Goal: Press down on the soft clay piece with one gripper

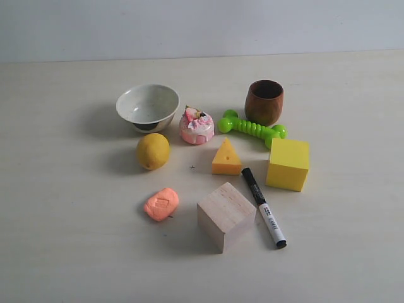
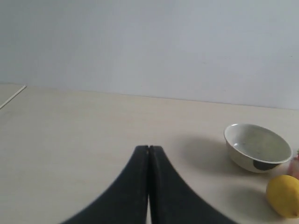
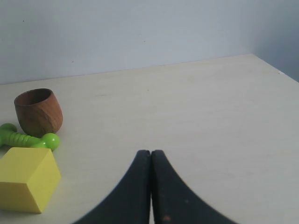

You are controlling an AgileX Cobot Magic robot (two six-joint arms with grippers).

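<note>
Pale surface (image 1: 76,252), matte, carrying ten loose items clustered about its middle. Left pincer (image 2: 148,150): black, clenched on nothing, tips pressed together, hovering over bare surface towards the left edge; its wrist view takes in the bowl (image 2: 258,148), lemon and a sliver of the pink cake toy only. Right pincer (image 3: 151,155): black, likewise clenched and empty, towards the right edge, with the yellow cube (image 3: 27,178), wooden cup (image 3: 38,111) and green ridged toy (image 3: 28,139) in its view. Neither pincer shows in the exterior view. Items, by bulk: pale wooden block (image 1: 225,214), nearest the front edge; yellow cube (image 1: 288,164); white bowl (image 1: 147,105); wooden cup (image 1: 264,102); lemon (image 1: 153,151); pink cake toy (image 1: 196,126); green ridged toy (image 1: 251,128); black-and-white marker (image 1: 264,207); cheese wedge (image 1: 226,158). Last, the soft clay piece (image 1: 161,204) — salmon-orange, flattish, a rectangular dent on top, lying left of the middle towards the front edge, just in front of the lemon and beside the wooden block, touching neither. Its long axis runs aslant, from the front-left corner's side up towards the back-right; it points no particular way. It appears in neither wrist view, so its exact bearing from either pincer cannot be told; judged by side, the left arm is the nearer — a reach inward from the left edge and forward of the lemon, then straight down.
</note>
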